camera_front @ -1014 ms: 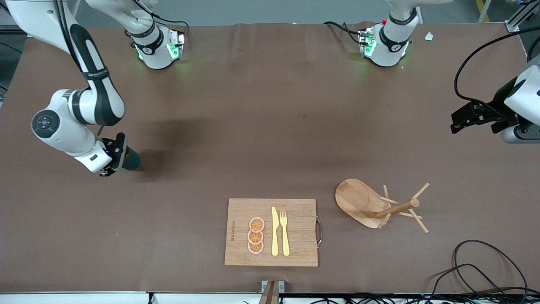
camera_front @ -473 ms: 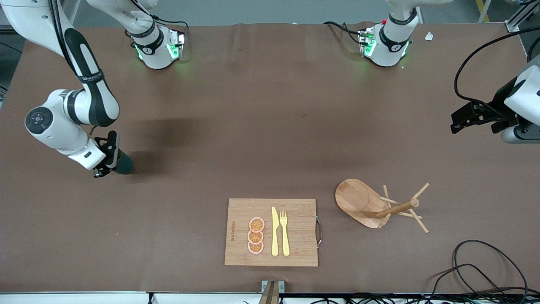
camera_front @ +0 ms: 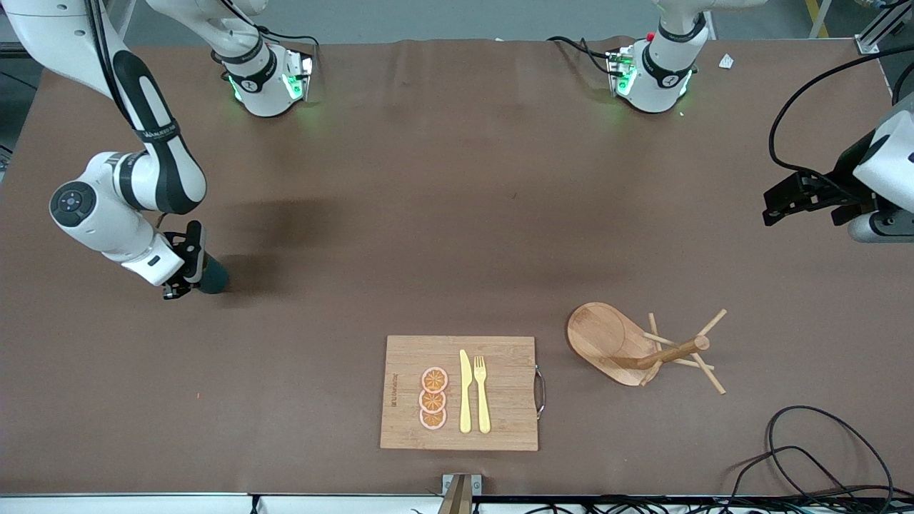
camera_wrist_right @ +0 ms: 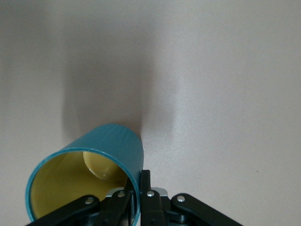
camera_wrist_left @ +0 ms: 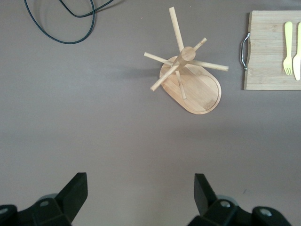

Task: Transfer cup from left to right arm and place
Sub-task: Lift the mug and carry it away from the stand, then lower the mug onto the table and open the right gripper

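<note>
the right end effector (camera_front: 187, 268) pinches the teal cup (camera_front: 212, 275) by its rim, seemingly just above the table (camera_front: 428, 214). the left end effector (camera_wrist_left: 141, 197) waits spread apart over the table's left arm end.

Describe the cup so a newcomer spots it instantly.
Start at the right arm's end of the brown table. The right claw is shut on the rim of the cup. It is the only teal thing, yellowish inside, away from the wooden board.

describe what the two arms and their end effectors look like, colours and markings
Both arms are glossy white with black joint bands; the bases glow green. The right arm has a grey round cap with dark buttons at its wrist, and a black end effector with slim linkage fingers fixed by silver screws. The left end effector is black with blocky fingers, and a black cable loops above it.
</note>
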Robot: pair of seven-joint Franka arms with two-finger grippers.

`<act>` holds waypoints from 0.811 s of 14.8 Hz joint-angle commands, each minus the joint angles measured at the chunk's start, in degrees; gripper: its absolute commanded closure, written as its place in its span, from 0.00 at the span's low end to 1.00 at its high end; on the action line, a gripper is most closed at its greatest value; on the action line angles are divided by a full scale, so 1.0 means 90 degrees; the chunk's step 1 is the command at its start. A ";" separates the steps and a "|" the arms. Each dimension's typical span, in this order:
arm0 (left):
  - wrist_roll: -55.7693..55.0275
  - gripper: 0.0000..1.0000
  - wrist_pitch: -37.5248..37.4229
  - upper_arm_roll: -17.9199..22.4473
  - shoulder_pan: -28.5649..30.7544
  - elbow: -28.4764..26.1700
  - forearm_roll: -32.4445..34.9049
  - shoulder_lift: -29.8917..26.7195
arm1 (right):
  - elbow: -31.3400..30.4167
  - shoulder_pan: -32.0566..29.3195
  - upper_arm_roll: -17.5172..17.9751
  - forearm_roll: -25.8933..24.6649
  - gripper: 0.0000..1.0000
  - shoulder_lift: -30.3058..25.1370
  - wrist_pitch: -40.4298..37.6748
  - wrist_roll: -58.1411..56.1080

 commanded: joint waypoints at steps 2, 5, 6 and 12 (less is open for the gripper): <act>0.0005 0.00 0.0058 0.0018 -0.0068 -0.0073 -0.0120 -0.0068 | -0.0130 -0.0078 0.0064 -0.0075 0.00 -0.0062 0.0196 -0.0108; 0.0034 0.00 0.0058 0.0028 -0.0009 -0.0063 -0.0130 -0.0059 | -0.0101 -0.0087 0.0064 -0.0075 0.00 -0.0111 0.0051 -0.0157; 0.0034 0.00 0.0068 0.0028 -0.0009 -0.0063 -0.0120 -0.0049 | -0.0042 -0.0097 0.0064 -0.0046 0.00 -0.0140 -0.0201 -0.0119; 0.0015 0.00 0.0068 0.0028 -0.0009 -0.0063 -0.0110 -0.0068 | 0.0719 -0.0322 0.0054 0.0071 0.00 -0.0276 -0.1715 0.1138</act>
